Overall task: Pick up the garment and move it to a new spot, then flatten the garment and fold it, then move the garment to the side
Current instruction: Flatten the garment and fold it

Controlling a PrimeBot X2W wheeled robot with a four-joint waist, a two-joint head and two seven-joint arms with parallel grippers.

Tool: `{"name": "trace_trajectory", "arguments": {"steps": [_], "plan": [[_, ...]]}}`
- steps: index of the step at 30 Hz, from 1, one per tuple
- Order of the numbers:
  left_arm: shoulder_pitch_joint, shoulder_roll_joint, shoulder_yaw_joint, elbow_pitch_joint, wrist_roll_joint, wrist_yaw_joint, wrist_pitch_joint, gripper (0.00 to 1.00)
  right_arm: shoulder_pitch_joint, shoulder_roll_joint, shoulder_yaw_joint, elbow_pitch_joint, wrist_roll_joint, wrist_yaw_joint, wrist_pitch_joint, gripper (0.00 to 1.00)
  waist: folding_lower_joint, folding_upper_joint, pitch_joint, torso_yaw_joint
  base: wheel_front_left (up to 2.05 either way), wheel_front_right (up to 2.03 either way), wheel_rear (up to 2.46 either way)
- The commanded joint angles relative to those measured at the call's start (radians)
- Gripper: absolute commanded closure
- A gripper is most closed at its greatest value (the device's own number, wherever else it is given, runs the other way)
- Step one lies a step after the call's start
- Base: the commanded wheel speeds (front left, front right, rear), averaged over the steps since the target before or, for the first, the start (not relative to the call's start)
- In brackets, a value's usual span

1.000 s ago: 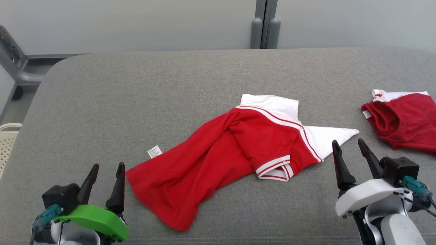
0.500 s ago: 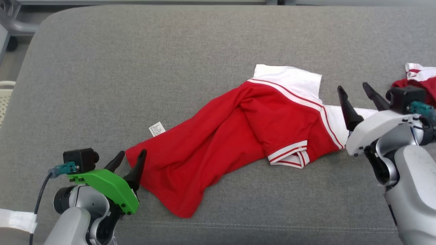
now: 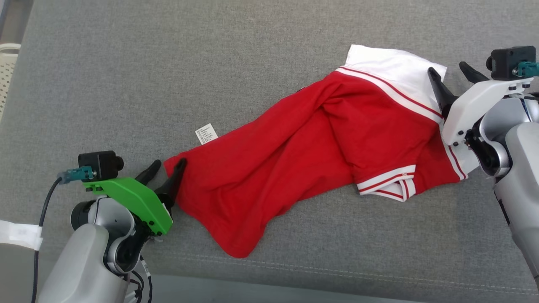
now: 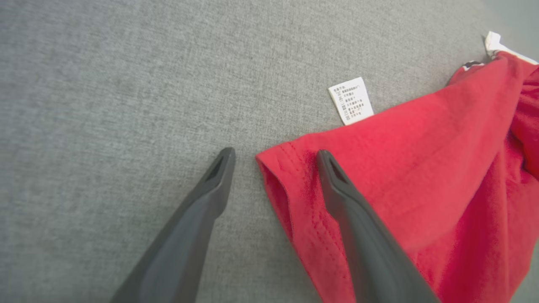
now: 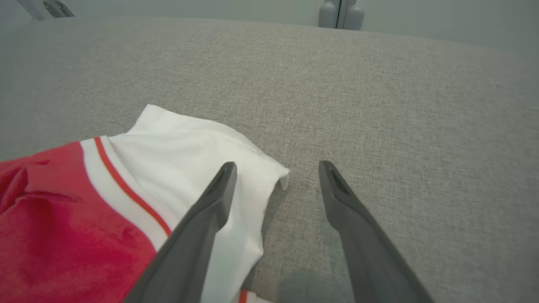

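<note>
One garment (image 3: 294,155) corner hidden behind right arm (image 3: 518,189); both jaws spread.

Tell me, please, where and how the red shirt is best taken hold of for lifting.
Probably at its two far ends. Take the shirt by the red hem corner from the left gripper's side, and by the white corner from the right gripper's side. It lies stretched across the cushion, both corners lie free, and each open gripper straddles one.

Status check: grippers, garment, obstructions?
Left gripper open, jaws straddling the red hem corner. Right gripper open at the white corner. Garment crumpled on cushion, not yet gripped. No obstruction seen.
</note>
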Motion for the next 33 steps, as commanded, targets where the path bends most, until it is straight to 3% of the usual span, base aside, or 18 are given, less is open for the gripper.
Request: {"name": "trace_trajectory", "arguments": {"steps": [1,6,7,8,9,10,20,24,33], "plan": [[-0.022,-0.003,-0.002,0.007,-0.004,-0.006,0.008,0.0,-0.019,-0.012,0.006,0.014,0.007,-0.001,0.005,0.0,0.0,0.0,0.039,0.029,0.0,0.0,0.0],[-0.055,-0.016,-0.025,0.053,-0.032,-0.015,0.033,0.0,-0.086,-0.02,0.054,0.091,0.034,-0.001,0.026,0.0,0.0,0.0,0.069,0.038,0.0,0.0,0.0],[-0.057,-0.016,-0.032,0.063,-0.032,-0.017,0.041,0.19,-0.093,-0.022,0.062,0.1,0.04,-0.001,0.024,0.18,0.0,0.0,0.071,0.039,0.0,0.0,0.0],[-0.06,-0.017,-0.035,0.07,-0.036,-0.017,0.045,0.51,-0.098,-0.022,0.069,0.108,0.046,-0.001,0.02,0.63,0.0,0.0,0.073,0.039,0.0,0.0,0.0],[-0.061,-0.017,-0.041,0.077,-0.04,-0.02,0.053,0.78,-0.1,-0.021,0.073,0.118,0.05,-0.001,0.019,1.0,0.0,0.0,0.073,0.039,0.0,0.0,0.0],[-0.059,-0.016,-0.05,0.08,-0.04,-0.022,0.057,1.0,-0.1,-0.02,0.077,0.127,0.054,-0.001,0.017,1.0,0.0,0.0,0.073,0.038,0.0,0.0,0.0],[-0.084,0.016,-0.031,-0.01,-0.016,-0.03,-0.093,1.0,-0.124,-0.032,0.073,0.095,0.047,-0.001,-0.173,1.0,0.0,0.0,0.034,0.028,0.0,0.0,0.0],[-0.097,0.034,-0.01,-0.053,0.018,-0.013,-0.159,1.0,-0.128,-0.03,0.071,0.048,0.027,-0.001,-0.244,1.0,0.0,0.0,0.002,0.011,0.0,0.0,0.0],[-0.129,0.087,0.071,-0.189,0.072,0.1,-0.233,1.0,-0.11,-0.036,0.058,-0.165,-0.015,-0.001,-0.303,1.0,0.0,0.0,-0.087,-0.059,0.0,0.0,0.0]]}}
